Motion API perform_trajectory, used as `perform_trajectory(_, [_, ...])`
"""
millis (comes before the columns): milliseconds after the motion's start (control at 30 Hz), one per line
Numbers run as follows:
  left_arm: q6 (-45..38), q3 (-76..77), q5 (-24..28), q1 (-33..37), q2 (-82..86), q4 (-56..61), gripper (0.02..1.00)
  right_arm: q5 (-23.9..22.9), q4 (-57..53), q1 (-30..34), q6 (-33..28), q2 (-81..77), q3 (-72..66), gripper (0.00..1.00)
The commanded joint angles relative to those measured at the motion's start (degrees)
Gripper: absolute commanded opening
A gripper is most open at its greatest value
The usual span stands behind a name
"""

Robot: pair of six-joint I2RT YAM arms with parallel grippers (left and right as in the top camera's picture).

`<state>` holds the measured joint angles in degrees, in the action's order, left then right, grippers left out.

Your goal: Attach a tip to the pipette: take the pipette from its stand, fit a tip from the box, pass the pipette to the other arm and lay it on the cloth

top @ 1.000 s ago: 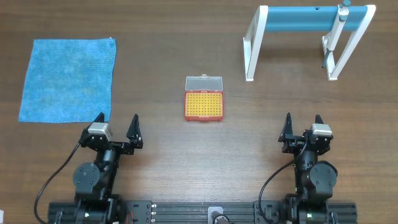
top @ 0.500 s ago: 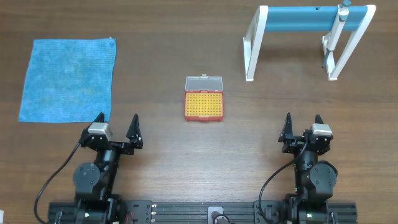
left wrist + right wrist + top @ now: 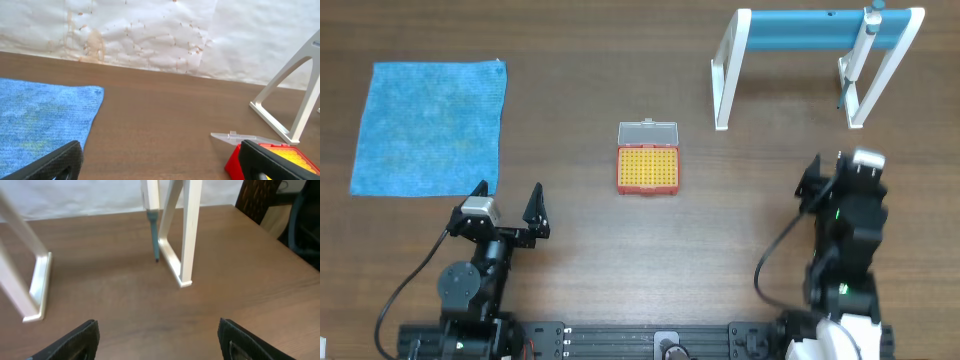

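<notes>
- Pipette (image 3: 858,55) hangs upright from the stand (image 3: 800,32) at the far right of the bench (image 3: 720,230), ahead of the right claw (image 3: 156,330), which stands wide open and clear of it.
- Stand: white angular legs, blue crossbar.
- Left claw (image 3: 509,197) gapes open beside a corner of the fuzzy blue cloth (image 3: 430,125).
- Orange tip box (image 3: 647,170), clear lid flipped back, sits mid-bench on wood grain.
</notes>
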<state>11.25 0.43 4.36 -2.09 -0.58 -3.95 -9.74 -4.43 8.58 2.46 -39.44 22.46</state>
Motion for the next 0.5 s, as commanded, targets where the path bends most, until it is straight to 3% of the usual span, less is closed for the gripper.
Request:
perform_trajectory(33, [0.5,-0.1,0.8,-0.3,0.4,-0.3,0.998,-1.0,-1.8,1.2,-14.7,-19.1,17.4,0.781])
perform_trajectory(100, [0.5,-0.1,0.8,-0.3,0.4,-0.3,0.998,10.1,-1.8,5.7,-20.0,-26.4,24.3,0.781])
perform_trajectory(200, [0.5,-0.1,0.8,-0.3,0.4,-0.3,0.998,27.1,-1.5,14.0,-20.6,-34.6,30.5,0.781])
perform_trajectory(267, [0.5,-0.1,0.8,-0.3,0.4,-0.3,0.998,34.7,3.3,17.1,-20.1,-40.2,32.0,0.781])
perform_trajectory(500, [0.5,-0.1,0.8,-0.3,0.4,-0.3,0.998,37.9,15.3,17.1,-12.3,-48.3,32.0,0.781])
